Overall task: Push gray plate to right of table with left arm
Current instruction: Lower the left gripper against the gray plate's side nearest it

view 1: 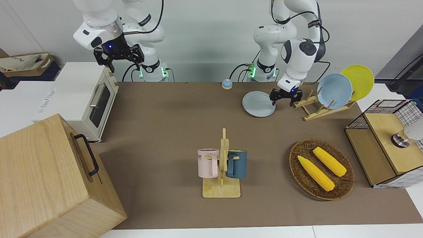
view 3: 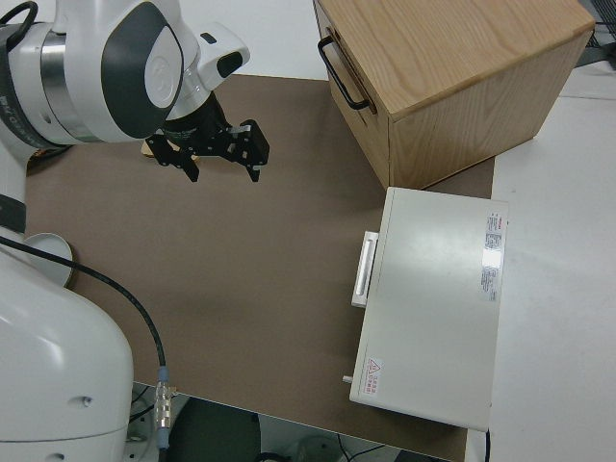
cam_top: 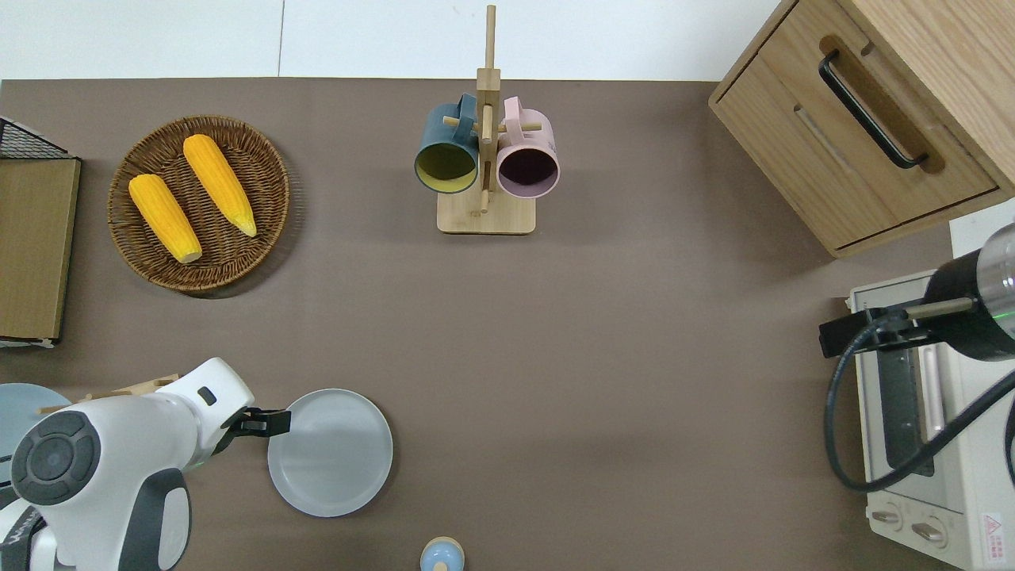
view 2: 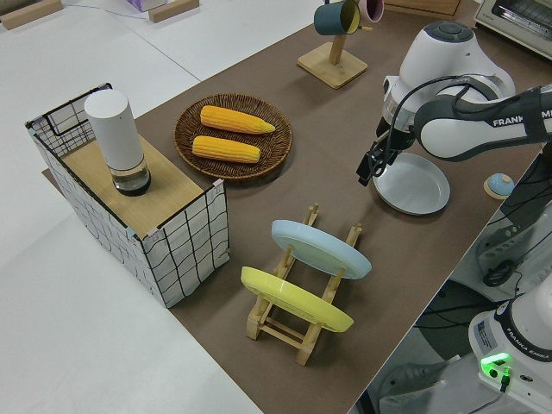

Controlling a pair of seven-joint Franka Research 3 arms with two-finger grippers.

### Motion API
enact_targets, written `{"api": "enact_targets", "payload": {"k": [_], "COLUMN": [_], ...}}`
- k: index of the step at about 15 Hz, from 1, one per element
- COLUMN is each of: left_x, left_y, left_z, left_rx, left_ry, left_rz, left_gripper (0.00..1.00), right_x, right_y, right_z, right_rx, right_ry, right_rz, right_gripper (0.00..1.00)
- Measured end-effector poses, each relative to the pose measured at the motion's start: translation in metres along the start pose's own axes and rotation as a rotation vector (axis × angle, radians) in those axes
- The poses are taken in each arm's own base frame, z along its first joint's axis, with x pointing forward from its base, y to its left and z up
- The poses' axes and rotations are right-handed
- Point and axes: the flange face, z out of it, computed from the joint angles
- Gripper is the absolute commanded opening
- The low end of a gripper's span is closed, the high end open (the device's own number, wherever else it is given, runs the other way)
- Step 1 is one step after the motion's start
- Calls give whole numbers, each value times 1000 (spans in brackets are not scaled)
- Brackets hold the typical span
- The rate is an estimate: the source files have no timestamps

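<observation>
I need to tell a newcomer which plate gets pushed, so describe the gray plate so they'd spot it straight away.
Find the wooden plate rack at the left arm's end of the table, near the robots. Beside it, toward the table's middle, the gray plate lies flat on the cloth, the left gripper at its rim. The light-blue plate and yellow plate stand in the rack.

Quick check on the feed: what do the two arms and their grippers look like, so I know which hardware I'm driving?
Both are white jointed arms with dark gray round joint caps and looping black cables. The left arm shows FRANKA lettering in the left side view. The left gripper and right gripper are small, black and two-fingered, each below a blue light. Green lights glow at the bases.
</observation>
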Motion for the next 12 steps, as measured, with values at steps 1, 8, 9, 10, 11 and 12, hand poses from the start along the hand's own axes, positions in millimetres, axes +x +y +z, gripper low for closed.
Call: {"api": "enact_targets", "payload": {"k": [1, 8, 9, 10, 11, 12], "left_x": [-2, -8, -9, -10, -11, -12], "left_y": [0, 2, 2, 2, 2, 2], "left_z": [4, 39, 45, 51, 57, 62], "left_rx": [0, -3, -3, -4, -5, -6], "left_ry": [-8, 3, 5, 5, 3, -1], "left_rz": [0, 6, 6, 7, 7, 6], "left_gripper": [995, 995, 995, 995, 993, 985], "right_x": [0, 0, 0, 0, 0, 0], "right_y": [0, 0, 0, 0, 0, 0], "right_z": [0, 0, 0, 0, 0, 0], "right_rx": [0, 0, 0, 0, 0, 0], "right_ry": [0, 0, 0, 0, 0, 0], "right_rz": [0, 0, 0, 0, 0, 0], "right_gripper": [983, 983, 983, 983, 983, 983]}}
